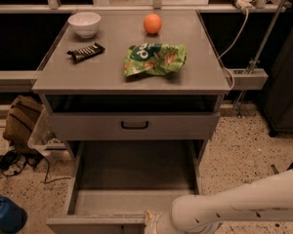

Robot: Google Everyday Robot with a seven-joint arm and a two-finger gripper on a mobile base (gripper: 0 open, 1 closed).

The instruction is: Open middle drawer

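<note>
Camera view: 1 view, looking down at the front of the desk (107,74).
Pincer (151,222): at the bottom edge, by the front lip of the pulled-out bottom drawer (132,179); spread or pressed together, I cannot tell.
Middle drawer (78,126): above and beyond the pincer, seemingly shut.
Handle (134,125): long axis left-right, slightly left of the pincer.
In the way: the open bottom drawer juts out between them.
Desk top: bowl (85,23), orange (153,23), chocolate bar (86,52) and snack bag (155,59), all above the handle.

The jaws sit at the front of the bottom drawer (132,179), pulled out beneath the middle drawer (176,126).
</note>
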